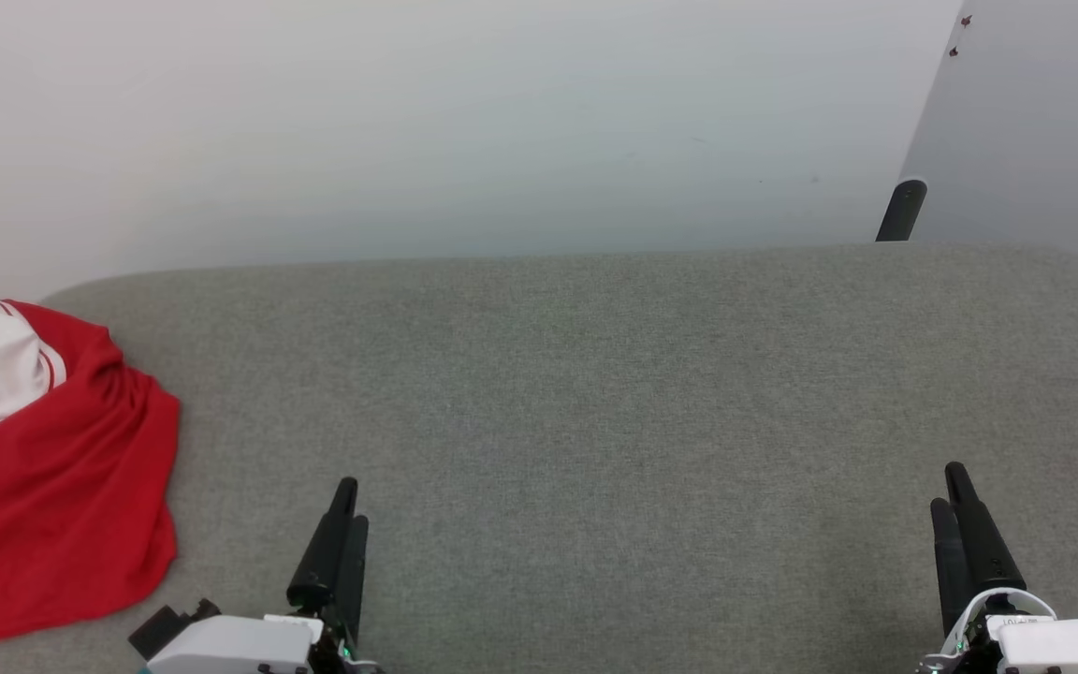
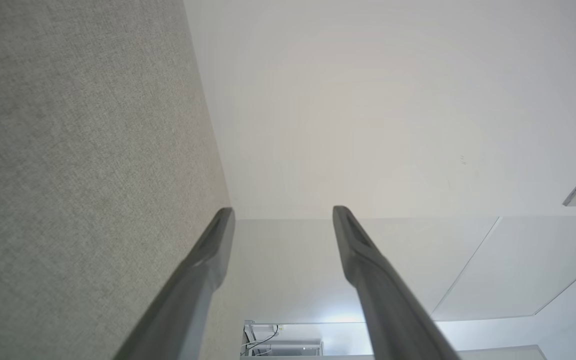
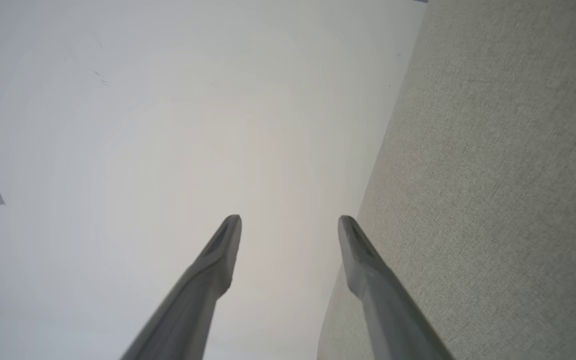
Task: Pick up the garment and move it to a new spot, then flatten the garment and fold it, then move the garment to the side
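Head camera looks down on the grey bench (image 1: pixel 595 393), which both sideways-rolled wrist cameras skim closely toward its far edge.

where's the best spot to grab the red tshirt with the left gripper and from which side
Likely the loose red edge on the right side of the garment, the part nearest the left gripper. It lies crumpled in a heap on the grey surface, so come down from above and the right, pinching a raised fold.
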Available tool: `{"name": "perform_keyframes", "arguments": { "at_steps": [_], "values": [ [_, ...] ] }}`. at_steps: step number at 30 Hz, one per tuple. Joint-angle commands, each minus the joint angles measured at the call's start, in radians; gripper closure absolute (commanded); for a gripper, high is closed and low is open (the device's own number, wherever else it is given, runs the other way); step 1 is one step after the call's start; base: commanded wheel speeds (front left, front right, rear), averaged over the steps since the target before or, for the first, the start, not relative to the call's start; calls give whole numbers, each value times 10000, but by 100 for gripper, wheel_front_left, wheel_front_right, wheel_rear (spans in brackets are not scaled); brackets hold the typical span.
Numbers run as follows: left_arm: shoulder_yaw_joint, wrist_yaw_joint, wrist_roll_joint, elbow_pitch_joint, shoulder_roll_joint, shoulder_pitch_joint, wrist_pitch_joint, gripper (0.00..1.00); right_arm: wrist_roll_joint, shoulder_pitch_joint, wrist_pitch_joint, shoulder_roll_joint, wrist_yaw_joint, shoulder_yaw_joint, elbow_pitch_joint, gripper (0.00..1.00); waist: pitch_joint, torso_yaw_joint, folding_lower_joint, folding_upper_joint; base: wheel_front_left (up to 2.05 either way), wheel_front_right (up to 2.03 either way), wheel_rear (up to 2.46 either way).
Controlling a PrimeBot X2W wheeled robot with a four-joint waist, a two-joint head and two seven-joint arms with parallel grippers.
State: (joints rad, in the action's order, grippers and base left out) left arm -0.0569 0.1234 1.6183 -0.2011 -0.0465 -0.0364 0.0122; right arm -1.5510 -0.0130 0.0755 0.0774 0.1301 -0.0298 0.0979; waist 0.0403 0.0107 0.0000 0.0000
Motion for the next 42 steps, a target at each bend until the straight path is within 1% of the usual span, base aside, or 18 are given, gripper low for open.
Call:
{"name": "perform_keyframes", "arguments": {
  "at_steps": [1,14,18,25,28,33,38,41,42],
  "values": [
    [-20,57,-29,170,-103,-75,-62,0,133,-58,120,122,5,-69,-194,0,26,-1,0,0,0,0,0],
    [4,66,-195,282,-292,45,-330,0,858,-144,560,503,6,-295,-335,0,214,-4,0,0,0,0,0],
    [-85,70,-459,259,-432,110,-488,0,1169,-188,691,609,6,-348,-347,0,292,2,0,0,0,0,0],
    [-410,77,-1234,173,-760,100,-968,0,1899,-240,910,826,7,-458,-284,0,418,9,0,0,0,0,0],
    [-617,79,-1728,77,-968,69,-1278,0,2283,-254,991,905,7,-515,-246,0,474,12,0,0,0,0,0],
    [-1010,83,-3014,-192,-1408,-4,-1805,0,3282,-279,1121,1036,7,-526,-166,0,579,17,0,0,0,0,0],
    [-1129,72,-4835,-555,-1667,-105,-2094,0,4745,-323,1237,1118,7,-458,-88,0,669,25,0,0,0,0,0],
    [-847,-46,-6187,-522,-1617,-158,-2170,0,5788,-363,1311,1088,7,-340,-79,0,713,29,0,0,0,0,0],
    [-749,-44,-6525,-497,-1505,-128,-2180,0,6145,-371,1333,1081,7,-300,-84,0,726,31,0,0,0,0,0]
  ]
}}
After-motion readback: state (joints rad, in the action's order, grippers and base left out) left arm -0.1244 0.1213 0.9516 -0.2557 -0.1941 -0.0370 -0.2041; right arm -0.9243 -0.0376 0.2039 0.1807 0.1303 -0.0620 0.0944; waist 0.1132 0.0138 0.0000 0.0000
